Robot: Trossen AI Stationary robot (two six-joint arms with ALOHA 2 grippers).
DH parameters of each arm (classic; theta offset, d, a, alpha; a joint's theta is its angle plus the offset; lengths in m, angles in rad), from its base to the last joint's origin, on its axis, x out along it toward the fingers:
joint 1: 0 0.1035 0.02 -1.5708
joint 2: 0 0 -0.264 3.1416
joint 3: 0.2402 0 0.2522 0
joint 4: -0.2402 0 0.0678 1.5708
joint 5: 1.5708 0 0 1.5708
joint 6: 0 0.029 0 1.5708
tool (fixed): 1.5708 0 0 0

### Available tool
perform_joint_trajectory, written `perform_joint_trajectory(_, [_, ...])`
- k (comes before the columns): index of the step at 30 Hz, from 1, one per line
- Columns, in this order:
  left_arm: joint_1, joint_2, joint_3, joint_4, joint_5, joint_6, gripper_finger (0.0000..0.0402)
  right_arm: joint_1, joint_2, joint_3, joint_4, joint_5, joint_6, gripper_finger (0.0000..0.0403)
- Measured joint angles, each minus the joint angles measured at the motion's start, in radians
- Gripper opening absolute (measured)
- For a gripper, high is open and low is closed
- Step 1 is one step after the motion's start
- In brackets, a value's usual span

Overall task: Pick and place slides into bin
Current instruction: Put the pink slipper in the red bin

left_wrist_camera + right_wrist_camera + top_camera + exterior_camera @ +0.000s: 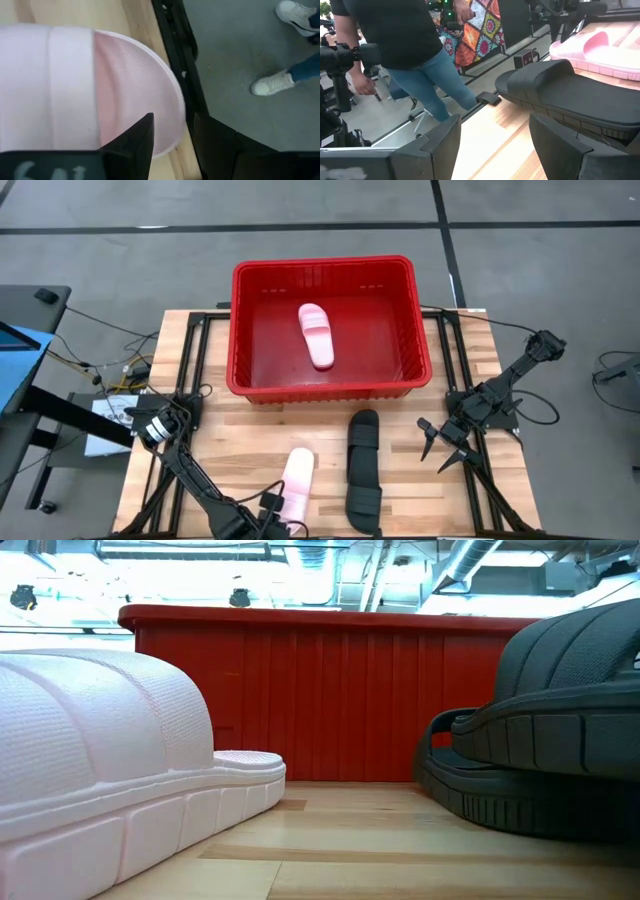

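Left gripper [283,518] over near pink slide [297,480] on desk, jaws can't tell. Centre on strap before closing. Right gripper [440,446] open, idle right. Bin [240,330] far, holds one pink.

The left gripper [283,518] is cut off at the table's front edge, perhaps over the pink slide [297,480].
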Motion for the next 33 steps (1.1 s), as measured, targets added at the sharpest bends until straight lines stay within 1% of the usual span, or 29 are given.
perform_joint_trajectory(4, [0.000, 0.000, 0.000, 0.006, 0.015, 0.009, 0.0132, 0.000, 0.000, 0.000, 0.000, 0.000, 0.000, 0.0226])
perform_joint_trajectory(8, [0.000, 0.000, 0.000, 0.009, -0.008, 0.012, 0.0137, 0.000, 0.000, 0.000, 0.000, 0.000, 0.000, 0.0226])
perform_joint_trajectory(11, [0.002, 0.000, 0.000, 0.008, -0.040, 0.018, 0.0148, 0.000, 0.000, 0.000, 0.000, 0.000, 0.000, 0.0226])
perform_joint_trajectory(18, [0.002, 0.000, 0.000, 0.003, -0.057, 0.020, 0.0183, 0.000, 0.000, 0.000, 0.000, 0.000, 0.000, 0.0226])
perform_joint_trajectory(22, [0.000, 0.000, -0.001, 0.003, -0.038, 0.021, 0.0195, 0.000, 0.000, 0.000, 0.000, 0.000, 0.000, 0.0226])
perform_joint_trajectory(28, [-0.003, 0.000, -0.001, 0.003, -0.036, 0.037, 0.0197, 0.000, 0.000, 0.000, 0.000, 0.000, 0.000, 0.0226])
perform_joint_trajectory(33, [-0.003, 0.046, 0.000, 0.015, -0.006, 0.040, 0.0197, 0.000, 0.000, 0.000, -0.001, 0.000, 0.000, 0.0226])
